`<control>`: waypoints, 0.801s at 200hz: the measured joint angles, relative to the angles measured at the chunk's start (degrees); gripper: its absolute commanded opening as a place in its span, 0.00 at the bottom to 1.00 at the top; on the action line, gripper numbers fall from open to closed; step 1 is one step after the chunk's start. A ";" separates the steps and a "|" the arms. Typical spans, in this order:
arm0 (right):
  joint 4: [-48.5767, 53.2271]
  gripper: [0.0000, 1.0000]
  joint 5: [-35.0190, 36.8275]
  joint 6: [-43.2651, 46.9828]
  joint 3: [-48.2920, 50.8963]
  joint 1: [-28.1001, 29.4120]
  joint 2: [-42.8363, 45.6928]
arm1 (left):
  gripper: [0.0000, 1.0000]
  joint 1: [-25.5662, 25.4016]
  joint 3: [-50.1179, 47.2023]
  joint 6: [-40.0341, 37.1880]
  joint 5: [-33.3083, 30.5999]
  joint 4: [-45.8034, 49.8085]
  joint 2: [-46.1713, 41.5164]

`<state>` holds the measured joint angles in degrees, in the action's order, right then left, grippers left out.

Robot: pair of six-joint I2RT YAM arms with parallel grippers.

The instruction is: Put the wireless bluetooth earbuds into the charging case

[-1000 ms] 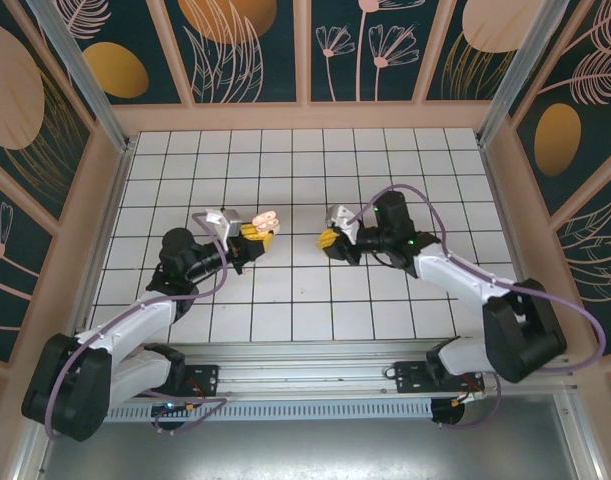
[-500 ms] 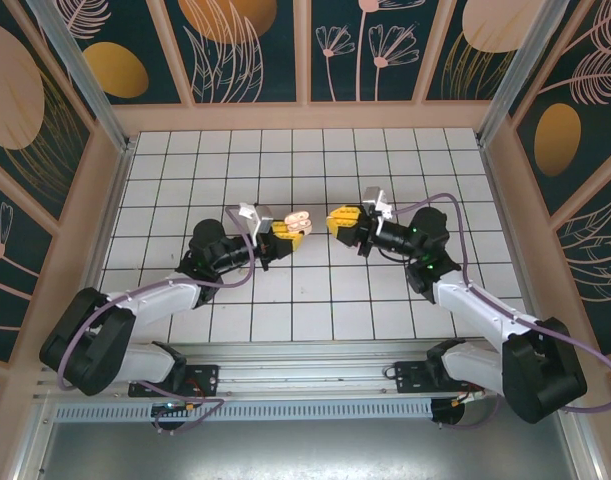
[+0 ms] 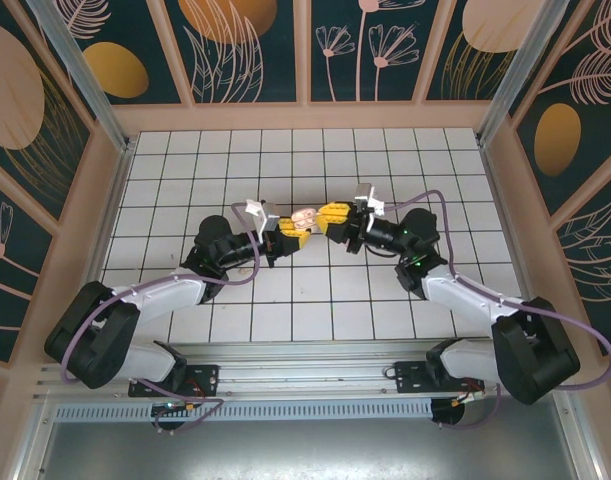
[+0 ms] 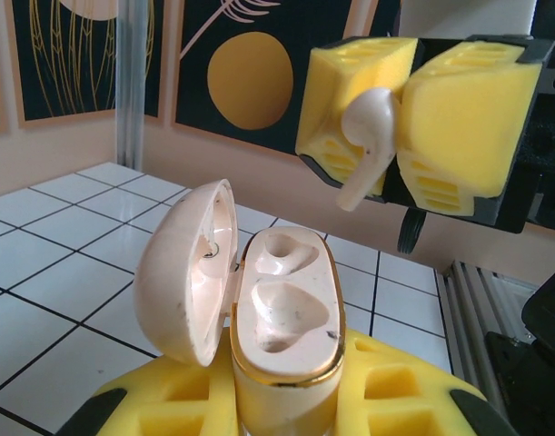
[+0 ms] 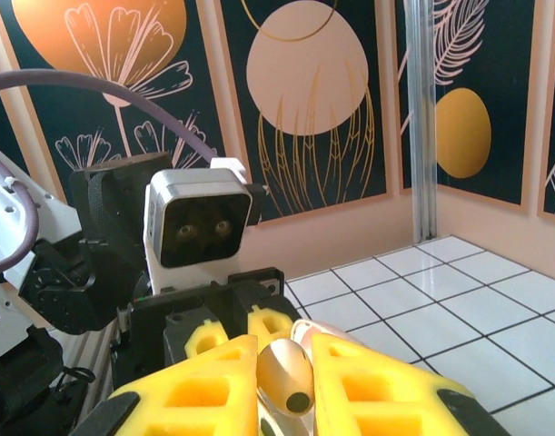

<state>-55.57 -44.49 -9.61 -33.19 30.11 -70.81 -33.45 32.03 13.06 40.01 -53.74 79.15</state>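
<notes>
Your left gripper (image 3: 292,229) is pressed together on the charging case (image 4: 282,309), pinching its lower body between the yellow pads (image 4: 386,400), case upright and lifted off the tiled floor (image 3: 235,160). The lid (image 4: 182,272) is swung open on the left side in the left wrist view, standing nearly on edge beside the body. Both moulded sockets (image 4: 279,313) show bare, ringed by a gold rim (image 4: 286,374). Your right gripper (image 3: 333,214) is closed on one earbud (image 4: 368,136): the rounded head is clamped between its two yellow foam blocks and the stem hangs down and a bit left, free of the foam. In the left wrist view that earbud sits above and to the right of the case opening, near but apart, no contact with rim or lid. From the right wrist view you see the same bud end-on between the pads, pale cream with a small dark spot low on its face, and behind it the left arm's white camera block (image 5: 197,227) facing you. From the top view both arms reach in toward the middle of the floor, grippers nearly tip to tip, left one slightly lower in frame, right one slightly higher, with the pale case just between them. I cannot tell from above whether the bud is lined up over a socket, too small. The case tilt looks slight, with the opening turned up toward the right gripper.
</notes>
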 measured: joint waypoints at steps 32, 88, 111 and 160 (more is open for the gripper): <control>-2.49 0.19 0.11 -0.87 -0.55 0.39 -1.88 | 0.15 -0.11 0.35 -0.70 -0.02 0.20 -0.02; -3.82 0.19 0.57 -1.33 -1.22 2.25 -3.63 | 0.15 -0.28 0.57 -1.03 -0.02 0.44 -0.13; -4.22 0.19 0.76 -1.33 -1.22 2.36 -3.63 | 0.15 -0.33 0.57 -1.03 -0.02 0.44 -0.26; -4.22 0.18 1.44 -1.27 -1.22 2.62 -3.67 | 0.15 -0.33 1.03 -1.05 -0.04 0.63 -1.01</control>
<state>-59.79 -43.05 -10.87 -34.41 32.73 -74.48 -33.78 33.06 12.01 39.97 -53.10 78.15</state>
